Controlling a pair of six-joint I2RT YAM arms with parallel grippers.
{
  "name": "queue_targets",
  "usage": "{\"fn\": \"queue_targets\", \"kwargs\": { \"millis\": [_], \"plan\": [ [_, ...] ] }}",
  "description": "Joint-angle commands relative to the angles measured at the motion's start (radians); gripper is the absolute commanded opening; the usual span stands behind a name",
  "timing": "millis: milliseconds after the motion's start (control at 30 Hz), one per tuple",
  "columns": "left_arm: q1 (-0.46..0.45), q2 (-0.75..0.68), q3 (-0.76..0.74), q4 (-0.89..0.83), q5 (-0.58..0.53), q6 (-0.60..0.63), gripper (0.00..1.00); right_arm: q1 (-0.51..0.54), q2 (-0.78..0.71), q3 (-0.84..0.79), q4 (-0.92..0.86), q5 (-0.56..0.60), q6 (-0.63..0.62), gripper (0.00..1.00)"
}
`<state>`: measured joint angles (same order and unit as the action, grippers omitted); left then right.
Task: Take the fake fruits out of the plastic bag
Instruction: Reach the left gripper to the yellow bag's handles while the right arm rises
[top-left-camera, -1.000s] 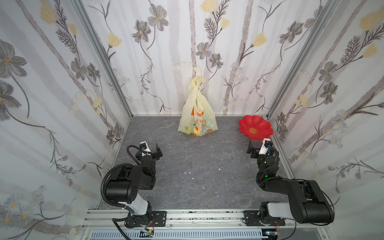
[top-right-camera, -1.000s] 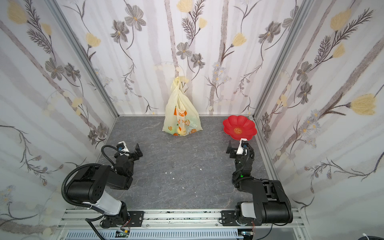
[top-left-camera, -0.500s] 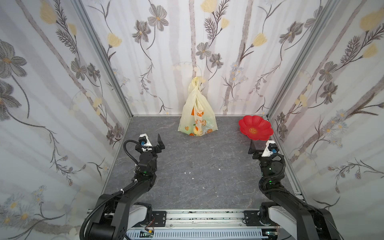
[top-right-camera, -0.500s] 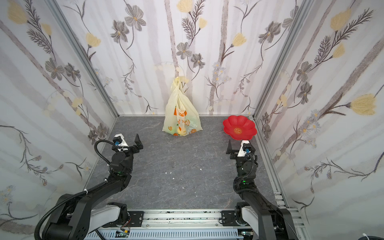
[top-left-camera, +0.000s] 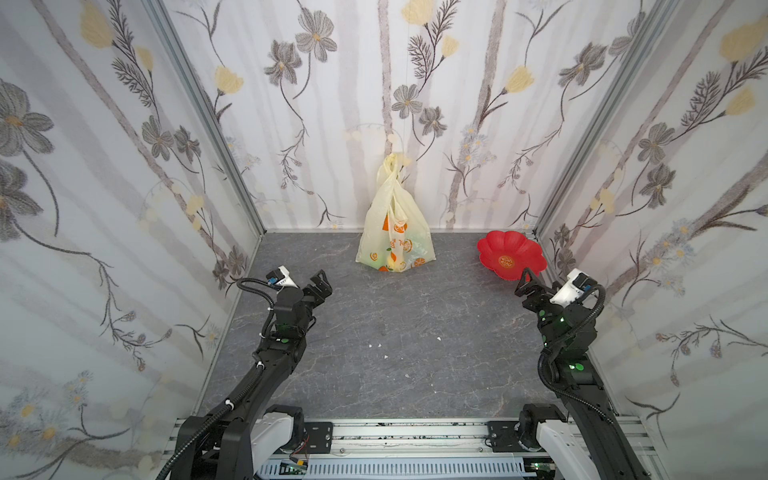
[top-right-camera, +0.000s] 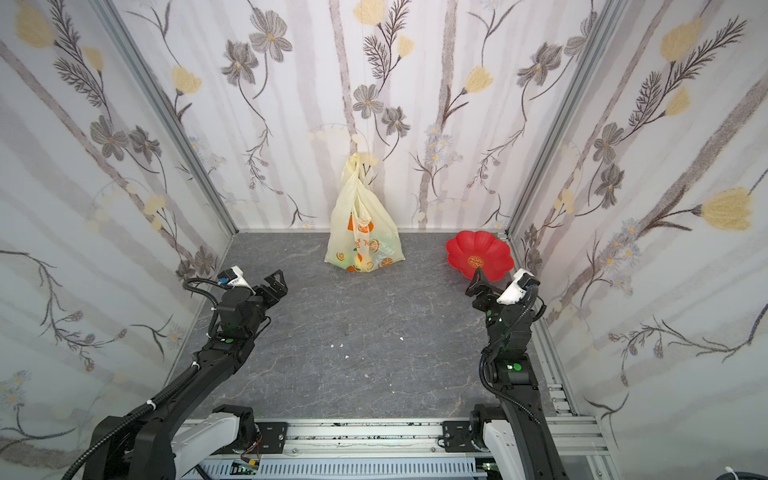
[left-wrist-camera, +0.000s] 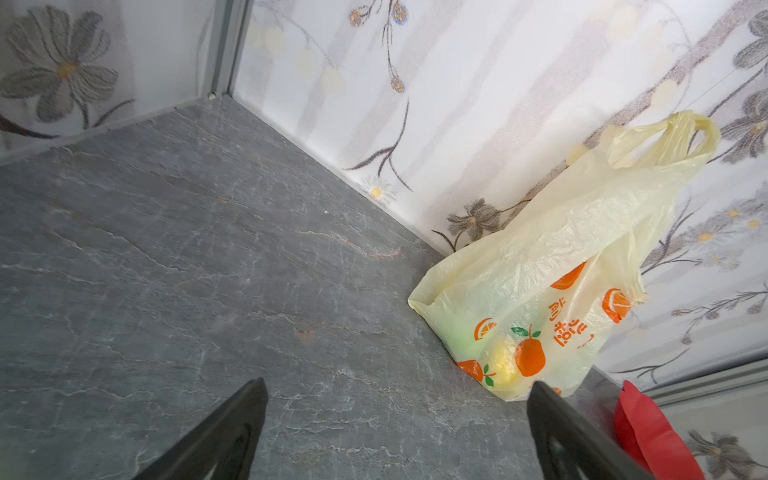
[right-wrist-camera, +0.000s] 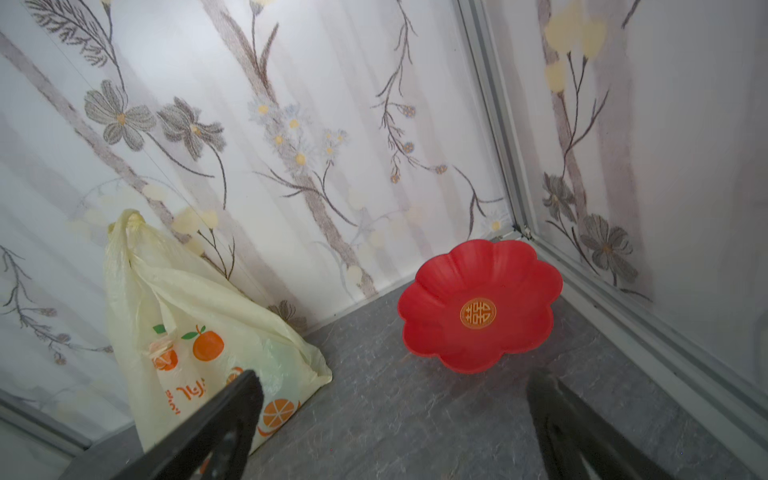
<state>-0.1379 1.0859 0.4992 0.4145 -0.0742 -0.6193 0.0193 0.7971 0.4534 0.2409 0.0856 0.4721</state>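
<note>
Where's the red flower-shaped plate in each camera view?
Top view: red plate, back right corner, right of the bag.
Top view: red plate, same back right corner.
Left wrist: only a sliver of red plate at the frame edge, past the bag.
Right wrist: whole red plate in the wall corner, beside the bag.
Shared landmark: the bag.

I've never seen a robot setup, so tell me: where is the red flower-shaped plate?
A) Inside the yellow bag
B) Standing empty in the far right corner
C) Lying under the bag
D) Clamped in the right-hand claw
B: the red plate sits empty in the far right corner, clear of the plastic bag, with nothing gripping it.
</note>
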Motion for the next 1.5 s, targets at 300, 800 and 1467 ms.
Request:
{"fn": "queue_targets", "kwargs": {
  "millis": [300, 800, 1467],
  "plan": [
    [-0.257, 0.411, 0.549, -0.102, -0.055, 0.170, 1.00, 0.010, -0.015, -0.208, 0.139, -0.142, 0.071, 1.00],
    [-0.309, 0.958, 1.278, -0.257, -0.024, 0.291, 0.99, 0.040, -0.004, -0.235, 0.175, -0.118, 0.102, 1.00],
    [-0.271, 1.108, 1.447, -0.298, 0.061, 0.163, 0.00, 0.083, 0.065, -0.215, 0.162, -0.080, 0.082, 1.00]
  ]
}}
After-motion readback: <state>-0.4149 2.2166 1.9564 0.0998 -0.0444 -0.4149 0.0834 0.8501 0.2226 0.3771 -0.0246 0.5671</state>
